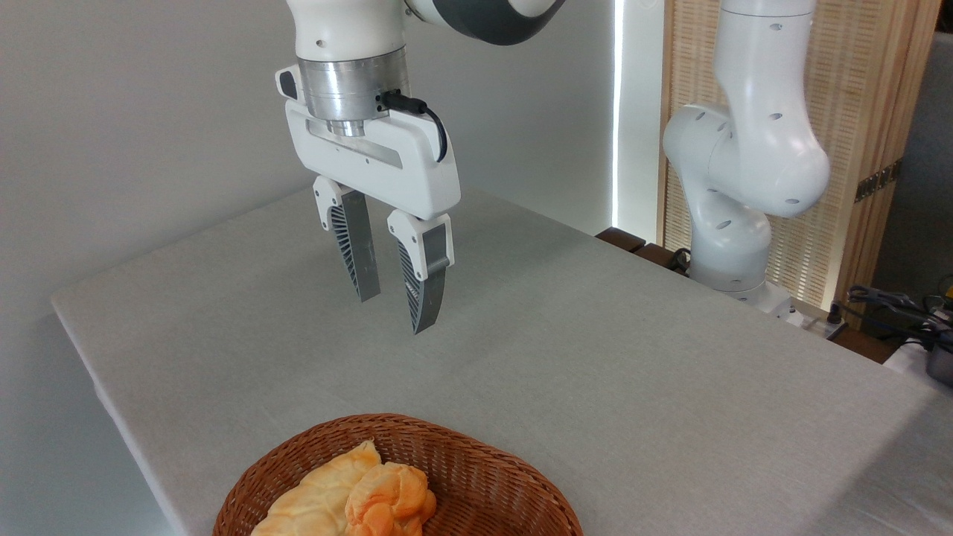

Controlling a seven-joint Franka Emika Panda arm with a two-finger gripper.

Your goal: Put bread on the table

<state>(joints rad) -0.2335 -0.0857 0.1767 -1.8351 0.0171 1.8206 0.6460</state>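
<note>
Above the bench [595, 357]: claw [397, 314], fingers parted, holding nothing.
Bread [391, 500]: well below the claw, in the basket [476, 461].
Pale pastry [320, 495]: touching the bread.

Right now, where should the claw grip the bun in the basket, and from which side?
Probably from above, across the bun's rounded middle: it lies in the basket touching the pale pastry, so the rim blocks sideways approaches.
</note>
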